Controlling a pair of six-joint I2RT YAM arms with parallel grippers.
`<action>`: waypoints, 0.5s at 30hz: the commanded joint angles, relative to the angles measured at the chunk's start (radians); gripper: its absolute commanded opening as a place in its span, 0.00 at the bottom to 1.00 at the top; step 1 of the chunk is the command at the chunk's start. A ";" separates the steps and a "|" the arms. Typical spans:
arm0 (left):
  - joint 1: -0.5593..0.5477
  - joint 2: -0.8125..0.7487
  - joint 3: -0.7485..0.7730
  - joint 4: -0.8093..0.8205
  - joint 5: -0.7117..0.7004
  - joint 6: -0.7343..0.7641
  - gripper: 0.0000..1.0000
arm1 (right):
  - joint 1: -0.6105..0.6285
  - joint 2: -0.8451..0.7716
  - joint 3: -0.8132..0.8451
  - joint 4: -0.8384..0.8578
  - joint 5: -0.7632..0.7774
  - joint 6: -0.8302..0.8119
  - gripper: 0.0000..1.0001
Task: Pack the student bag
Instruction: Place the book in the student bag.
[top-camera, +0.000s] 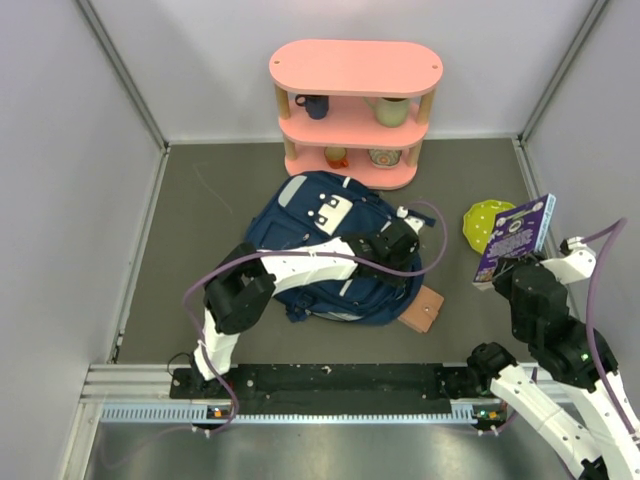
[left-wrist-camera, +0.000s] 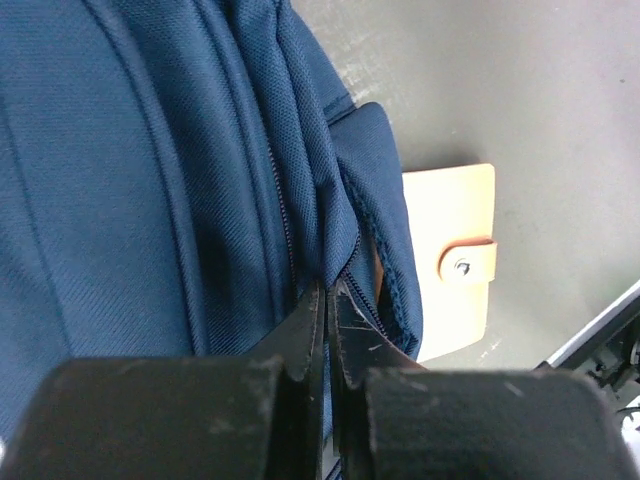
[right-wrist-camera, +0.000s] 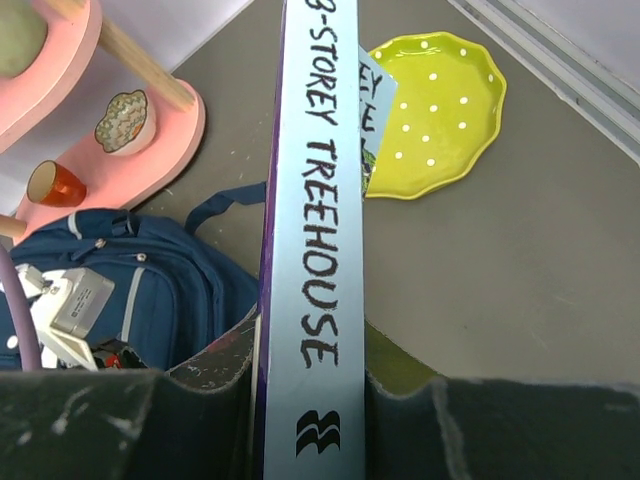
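The student bag (top-camera: 320, 240) lies flat in the middle of the table, navy with a white patch near its top. My left gripper (top-camera: 398, 255) rests over its right side. In the left wrist view its jaws (left-wrist-camera: 330, 290) are shut, the tips pinching the bag (left-wrist-camera: 150, 180) at the zipper seam. My right gripper (top-camera: 520, 268) hovers to the right of the bag, shut on a purple book (top-camera: 517, 235) held upright. The book's pale spine (right-wrist-camera: 315, 200) fills the gap between the right gripper's (right-wrist-camera: 310, 335) fingers, and the bag (right-wrist-camera: 170, 290) shows at the lower left.
A tan snap-closure notebook (top-camera: 424, 310) (left-wrist-camera: 455, 260) lies against the bag's lower right corner. A lime dotted plate (top-camera: 485, 222) (right-wrist-camera: 440, 110) sits beyond the book. A pink shelf (top-camera: 355, 70) (right-wrist-camera: 120, 160) with mugs and bowls stands at the back. Grey walls enclose the table.
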 joint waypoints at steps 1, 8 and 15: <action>0.005 -0.119 -0.013 -0.078 -0.127 0.084 0.00 | -0.005 0.005 0.011 0.075 0.002 -0.024 0.00; 0.109 -0.485 -0.243 -0.100 -0.144 0.124 0.00 | -0.005 0.040 -0.032 0.195 -0.262 -0.093 0.00; 0.246 -0.774 -0.363 -0.100 -0.181 0.135 0.00 | -0.005 0.085 -0.110 0.386 -0.661 -0.052 0.00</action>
